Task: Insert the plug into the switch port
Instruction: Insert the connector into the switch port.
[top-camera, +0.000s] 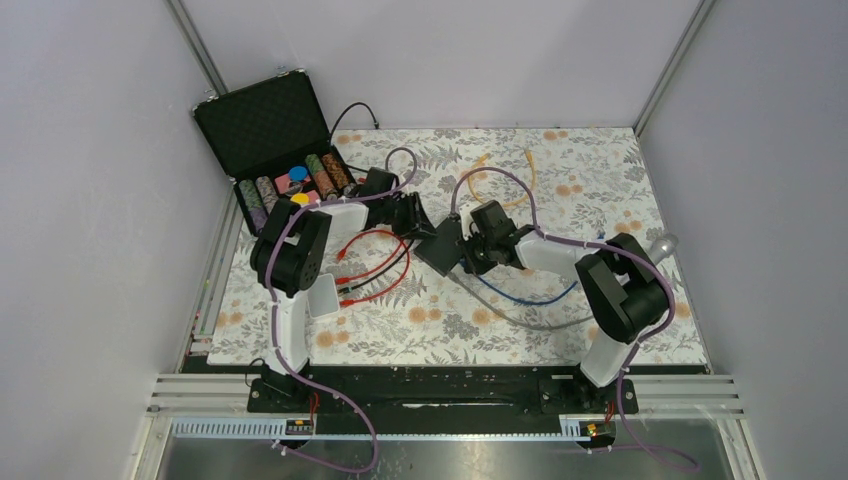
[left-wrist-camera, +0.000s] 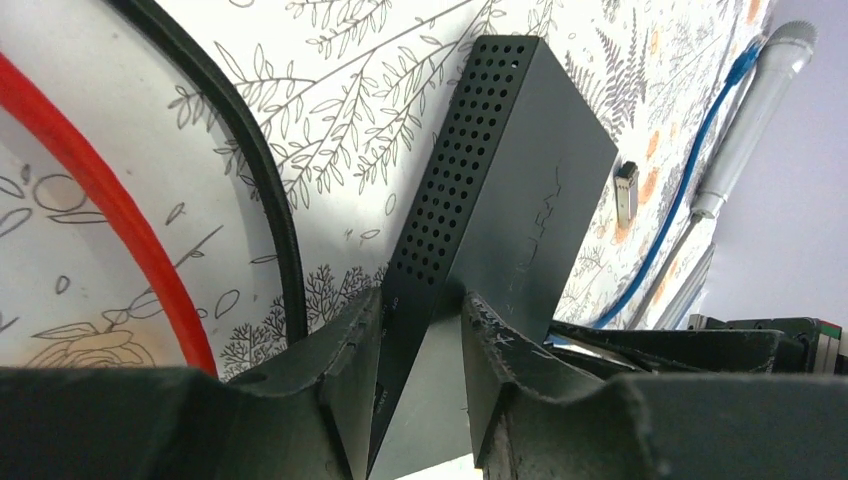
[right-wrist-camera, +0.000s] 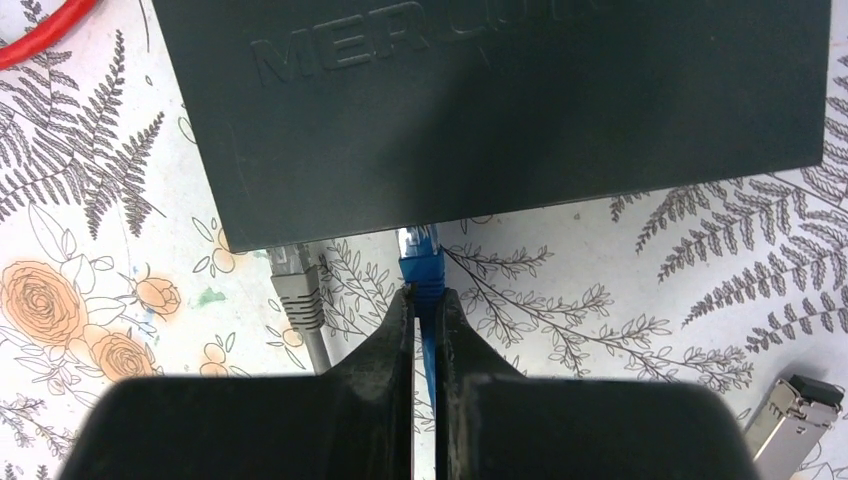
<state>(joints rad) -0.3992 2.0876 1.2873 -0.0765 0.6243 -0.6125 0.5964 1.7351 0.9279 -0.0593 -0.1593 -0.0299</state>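
Right gripper (right-wrist-camera: 425, 300): fingers pressed almost together, pinching the blue plug (right-wrist-camera: 420, 262) by its rear boot.
Plug position: tip at the near edge of the switch (right-wrist-camera: 500, 110), just beside a grey plug (right-wrist-camera: 298, 285); seating depth cannot be told.
Left gripper (left-wrist-camera: 422, 305): jaws partly spread, clamped on one end of the switch.
Arm pose: both arms reach inward to mid-table and meet the switch from opposite sides.
Left wrist only: vented side wall, with the red cable (left-wrist-camera: 130, 220) and black cable (left-wrist-camera: 265, 200) alongside.
Both wrist views: metal module (right-wrist-camera: 790, 415) on the floral cover.
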